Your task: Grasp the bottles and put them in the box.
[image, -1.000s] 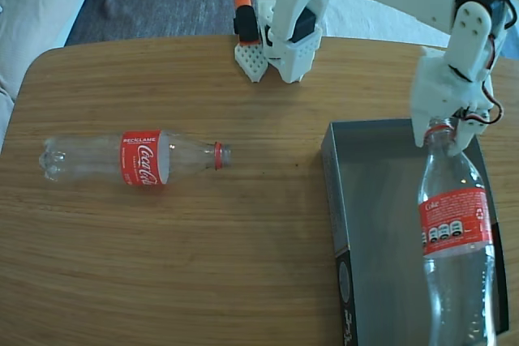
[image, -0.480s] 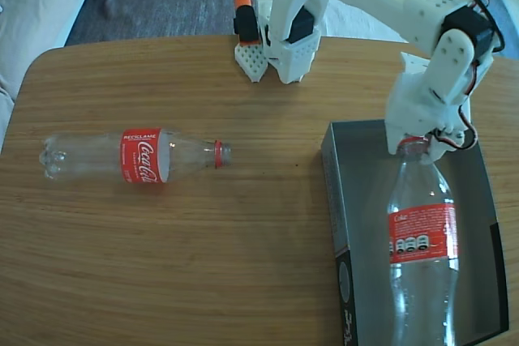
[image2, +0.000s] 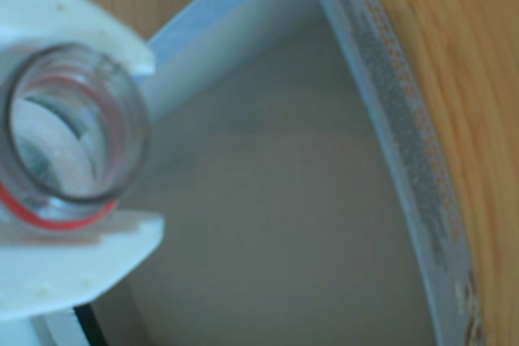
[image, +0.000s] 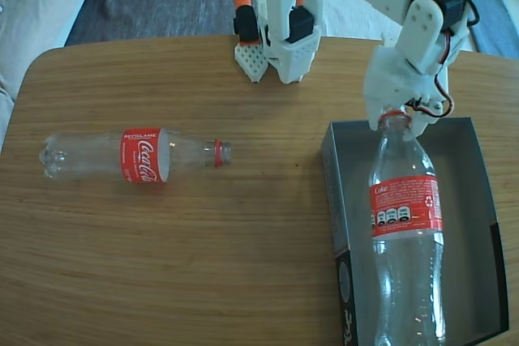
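In the fixed view, the gripper (image: pixel 396 119) at upper right clamps the neck of a bottle (image: pixel 405 232) hanging over the box (image: pixel 478 224); the other bottle (image: pixel 134 156) lies at left on the table (image: pixel 243 265). In the wrist view, the fingers (image2: pixel 73 257) pinch the open neck (image2: pixel 69 135) at upper left; the empty plastic looks light, slippery and crushable, so the stiff neck ring seems the best hold.

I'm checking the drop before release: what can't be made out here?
- Base of the held clear plastic red-labelled bottle: cut off by the fixed view's bottom edge, so contact with the dark grey cardboard box is unclear.
- Tool fingertips: hidden by the white housing in the fixed view, blurred in the wrist view.
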Motion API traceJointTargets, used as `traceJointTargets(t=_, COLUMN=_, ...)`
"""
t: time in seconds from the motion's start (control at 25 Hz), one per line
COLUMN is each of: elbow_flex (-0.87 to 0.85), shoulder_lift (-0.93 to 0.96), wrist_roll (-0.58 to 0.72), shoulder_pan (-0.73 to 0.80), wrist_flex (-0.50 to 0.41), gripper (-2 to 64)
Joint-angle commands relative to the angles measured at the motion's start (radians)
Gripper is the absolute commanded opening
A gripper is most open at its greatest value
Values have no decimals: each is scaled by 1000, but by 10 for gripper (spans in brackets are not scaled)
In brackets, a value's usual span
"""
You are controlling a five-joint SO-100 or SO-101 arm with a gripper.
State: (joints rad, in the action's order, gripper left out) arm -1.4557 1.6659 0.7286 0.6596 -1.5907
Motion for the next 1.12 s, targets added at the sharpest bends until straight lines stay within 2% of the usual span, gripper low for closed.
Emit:
traceJointTargets(t=0.0, elbow_flex=9, shoulder_lift=63, wrist_roll=-6, shoulder_pan=-5, wrist_flex=5, gripper=-4)
traceJointTargets(t=0.24, elbow_flex=25, shoulder_lift=54, wrist_roll=-8, shoulder_pan=72, wrist_flex=26, gripper=-4)
traceJointTargets(t=0.72, elbow_flex=-25, shoulder_lift=-21, wrist_roll=-9, shoulder_pan=77, wrist_flex=110, gripper=-4)
traceJointTargets(t=1.08, elbow_flex=-129, shoulder_lift=-21, wrist_roll=-9, shoulder_pan=72, wrist_flex=160, gripper=-5)
